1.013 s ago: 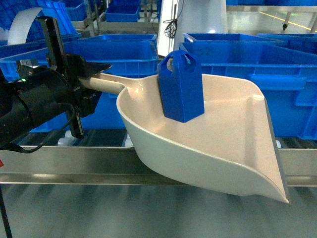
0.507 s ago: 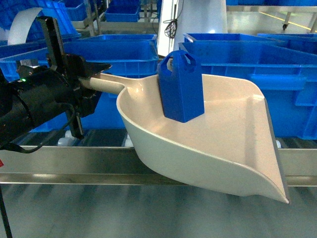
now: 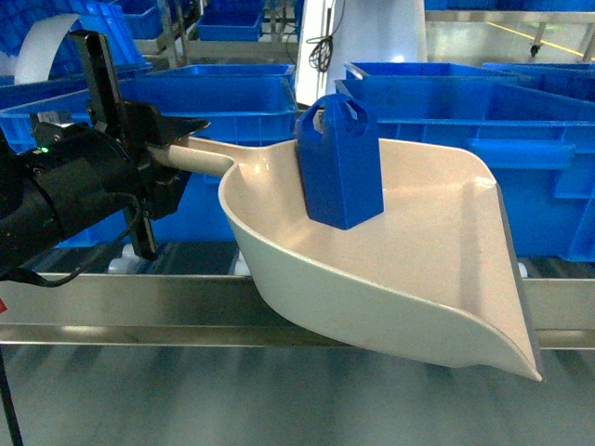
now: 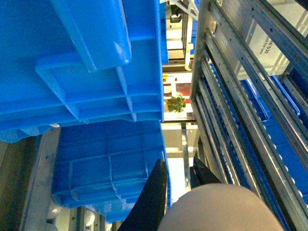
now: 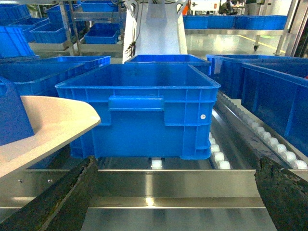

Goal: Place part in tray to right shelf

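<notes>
The cream tray [image 3: 418, 269] hangs tilted in front of the steel right shelf [image 3: 139, 307], its wide lip pointing down to the right. My left gripper [image 3: 181, 147] is shut on the tray's handle [image 3: 200, 156]. The bright-blue part [image 3: 341, 167] stands upright inside the tray near its back wall. In the left wrist view the black fingers [image 4: 153, 202] clamp the cream handle [image 4: 219, 208]. My right gripper [image 5: 175, 166] is open with nothing between its fingers, facing the shelf's front rail [image 5: 178, 183]. The tray's edge [image 5: 53, 122] and the part [image 5: 12, 115] show at that view's left.
Large blue crates [image 3: 232, 102] [image 3: 521, 130] sit on the shelf behind the tray. One crate [image 5: 139, 108] stands straight ahead of the right gripper. White rollers [image 5: 216, 155] run beside it to the right. More racks and crates lie further back.
</notes>
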You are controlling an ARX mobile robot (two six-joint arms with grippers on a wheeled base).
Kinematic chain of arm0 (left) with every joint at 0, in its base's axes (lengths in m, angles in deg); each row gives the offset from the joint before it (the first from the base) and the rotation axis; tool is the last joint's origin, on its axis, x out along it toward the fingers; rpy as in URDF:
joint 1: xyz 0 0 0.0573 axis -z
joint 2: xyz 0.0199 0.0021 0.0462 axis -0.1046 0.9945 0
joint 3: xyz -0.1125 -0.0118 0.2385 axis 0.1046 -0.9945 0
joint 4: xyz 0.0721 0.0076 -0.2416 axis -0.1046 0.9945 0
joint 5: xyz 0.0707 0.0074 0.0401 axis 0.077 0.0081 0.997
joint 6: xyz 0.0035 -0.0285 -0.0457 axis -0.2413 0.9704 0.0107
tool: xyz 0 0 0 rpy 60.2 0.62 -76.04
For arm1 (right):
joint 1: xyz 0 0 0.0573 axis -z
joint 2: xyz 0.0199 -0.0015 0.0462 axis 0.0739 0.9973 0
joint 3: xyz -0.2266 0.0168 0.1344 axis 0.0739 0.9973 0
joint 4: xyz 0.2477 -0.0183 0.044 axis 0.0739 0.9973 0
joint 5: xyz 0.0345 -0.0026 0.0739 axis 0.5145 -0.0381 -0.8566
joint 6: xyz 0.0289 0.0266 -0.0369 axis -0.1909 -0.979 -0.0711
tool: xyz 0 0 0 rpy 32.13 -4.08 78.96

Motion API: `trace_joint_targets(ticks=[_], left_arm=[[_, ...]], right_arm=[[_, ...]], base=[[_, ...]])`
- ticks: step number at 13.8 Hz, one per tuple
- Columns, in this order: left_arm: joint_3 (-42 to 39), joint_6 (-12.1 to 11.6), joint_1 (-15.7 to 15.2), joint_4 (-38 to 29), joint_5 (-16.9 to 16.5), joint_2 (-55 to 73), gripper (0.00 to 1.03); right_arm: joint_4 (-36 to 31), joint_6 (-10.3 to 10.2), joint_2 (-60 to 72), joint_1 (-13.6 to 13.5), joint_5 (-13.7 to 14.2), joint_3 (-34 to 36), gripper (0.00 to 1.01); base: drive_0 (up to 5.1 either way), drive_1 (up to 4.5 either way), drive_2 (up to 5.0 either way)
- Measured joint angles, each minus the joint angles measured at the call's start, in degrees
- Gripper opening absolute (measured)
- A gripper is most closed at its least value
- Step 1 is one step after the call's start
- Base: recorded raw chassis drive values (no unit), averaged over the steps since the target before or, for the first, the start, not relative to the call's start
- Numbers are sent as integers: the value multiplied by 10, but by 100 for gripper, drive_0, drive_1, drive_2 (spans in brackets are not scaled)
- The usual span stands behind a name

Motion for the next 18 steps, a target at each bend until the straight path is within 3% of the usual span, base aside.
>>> trace_joint_targets(ticks=[4,5,6,7,11,13,15,16,17,18], left_arm=[[0,-1,0,3,2,0,12],[3,-29,6,105,56,-32,12],[0,-85,7,151,104,-68,12],[0,-106,3,137,107,-95,12],[-2,-99,-11,93,82,-114,12],[24,-80,-23,136,96,-140,12],[109,-71,-58,227,140,-156,12],[166,-87,-75,277,169,-146,12],[263,-135,-89,360,230,-104,12],[311,-171,-91,399,276,-78,12]], right_arm=[[0,0,0,0,0,0,98],[0,0,0,0,0,0,98],[0,0,0,0,0,0,98],[0,0,0,0,0,0,98],[0,0,0,0,0,0,98],[0,0,0,0,0,0,98],[0,0,0,0,0,0,98],[0,0,0,0,0,0,98],[0,0,0,0,0,0,98],[0,0,0,0,0,0,98]], base=[[0,0,0],[0,0,0],[0,0,0],[0,0,0],[0,0,0],[0,0,0],[0,0,0],[0,0,0],[0,0,0],[0,0,0]])
